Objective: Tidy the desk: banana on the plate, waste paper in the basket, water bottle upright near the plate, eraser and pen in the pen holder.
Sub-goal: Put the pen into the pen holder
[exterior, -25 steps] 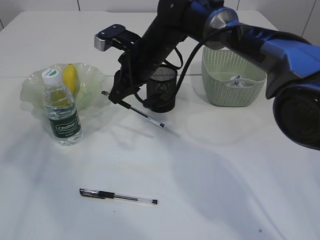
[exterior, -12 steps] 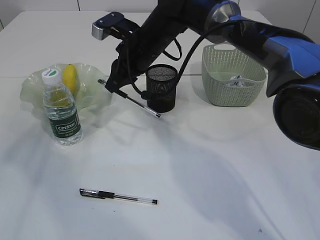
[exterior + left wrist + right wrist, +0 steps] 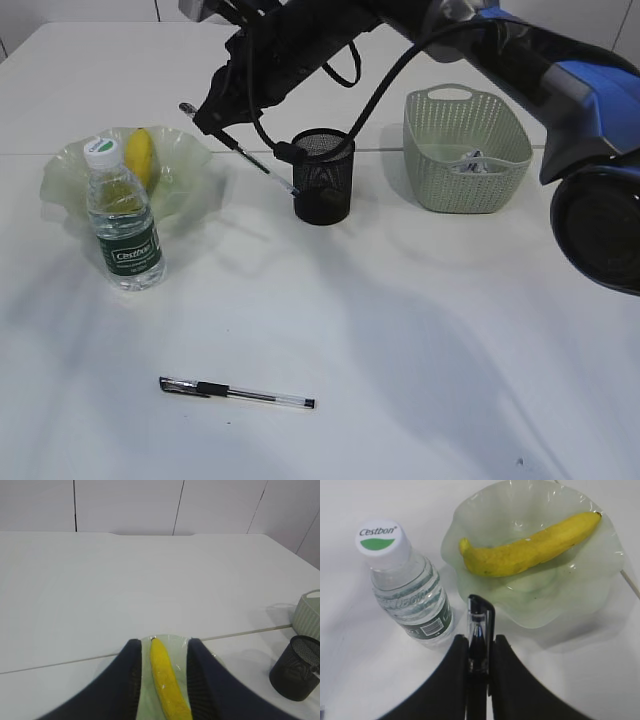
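Observation:
My right gripper (image 3: 222,125) is shut on a pen (image 3: 245,152) and holds it slanted in the air. The pen's lower tip hangs by the left side of the black mesh pen holder (image 3: 323,178). In the right wrist view the pen (image 3: 480,630) sits pinched in the gripper (image 3: 480,639). Below lie the banana (image 3: 530,545) on the plate (image 3: 570,595) and the upright water bottle (image 3: 405,585). A second pen (image 3: 237,392) lies on the desk near the front. The left gripper (image 3: 161,647) hovers part open, back from the banana (image 3: 167,685). The eraser is out of view.
The green basket (image 3: 467,150) stands at the back right with waste paper (image 3: 472,160) inside. The bottle (image 3: 122,220) stands just in front of the plate (image 3: 70,165). The right arm reaches across the back of the desk.
The right gripper has risen and moved up-left with the pen. The pen's lower tip has lifted from the desk to beside the pen holder.

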### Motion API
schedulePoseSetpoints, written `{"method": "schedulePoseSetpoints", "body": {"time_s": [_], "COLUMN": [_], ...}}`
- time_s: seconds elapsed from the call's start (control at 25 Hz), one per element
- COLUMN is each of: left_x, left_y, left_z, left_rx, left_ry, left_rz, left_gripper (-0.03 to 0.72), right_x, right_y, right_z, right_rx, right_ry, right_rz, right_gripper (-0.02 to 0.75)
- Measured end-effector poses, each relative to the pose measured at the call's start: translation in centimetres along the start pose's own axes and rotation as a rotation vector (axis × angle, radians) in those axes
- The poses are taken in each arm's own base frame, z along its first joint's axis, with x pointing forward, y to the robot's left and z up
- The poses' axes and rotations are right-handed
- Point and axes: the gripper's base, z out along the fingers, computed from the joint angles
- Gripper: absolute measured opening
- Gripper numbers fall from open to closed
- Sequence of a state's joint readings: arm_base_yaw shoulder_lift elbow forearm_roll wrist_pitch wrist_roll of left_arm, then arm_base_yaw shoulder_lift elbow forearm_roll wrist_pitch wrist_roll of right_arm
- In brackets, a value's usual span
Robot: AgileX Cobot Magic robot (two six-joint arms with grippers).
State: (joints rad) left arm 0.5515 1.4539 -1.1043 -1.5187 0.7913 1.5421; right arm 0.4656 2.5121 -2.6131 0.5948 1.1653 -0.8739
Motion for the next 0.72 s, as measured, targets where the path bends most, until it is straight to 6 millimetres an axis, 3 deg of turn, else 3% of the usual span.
{"method": "schedulePoseSetpoints", "body": {"time_s": [0.72], "left_x": [0.2], "left_y": [0.2], "left_z": [0.0], "left_rx": [-0.017], "left_ry": [0.021], "left_rz": [0.022], "left_gripper": [0.214], "right_x": [0.7], "right_y": [-3.7], "right_z": [-3.7], "right_rx": [-0.036], "right_ry": [-0.274], "right_rz": [-0.019], "right_gripper": [0.061]}}
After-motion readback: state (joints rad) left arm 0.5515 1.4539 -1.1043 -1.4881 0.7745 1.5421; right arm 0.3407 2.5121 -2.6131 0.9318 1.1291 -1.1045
